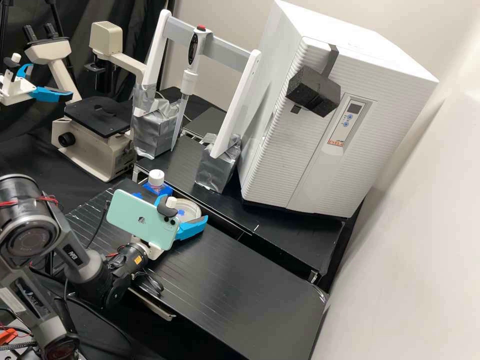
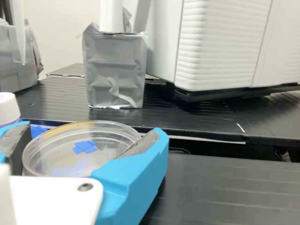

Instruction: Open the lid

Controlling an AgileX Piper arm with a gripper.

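Note:
In the high view the gripper [image 1: 184,208] is over the left part of the front bench, partly behind a mint-green phone on the arm. A clear round lidded dish [image 1: 192,206] with blue marks lies at its fingers, near the bench's far edge. In the wrist view the gripper [image 2: 92,130] has closed, one blue finger on either side of the dish [image 2: 110,143]. The dish's near part is hidden behind the finger and white mount. Whether the pads touch its rim, I cannot tell.
A white-capped bottle [image 1: 156,179] in a blue holder stands beside the dish. On the rear bench are a white rack with a pipette [image 1: 189,82] on taped silver blocks and a large white incubator [image 1: 330,130]. A microscope [image 1: 95,125] is at the back left.

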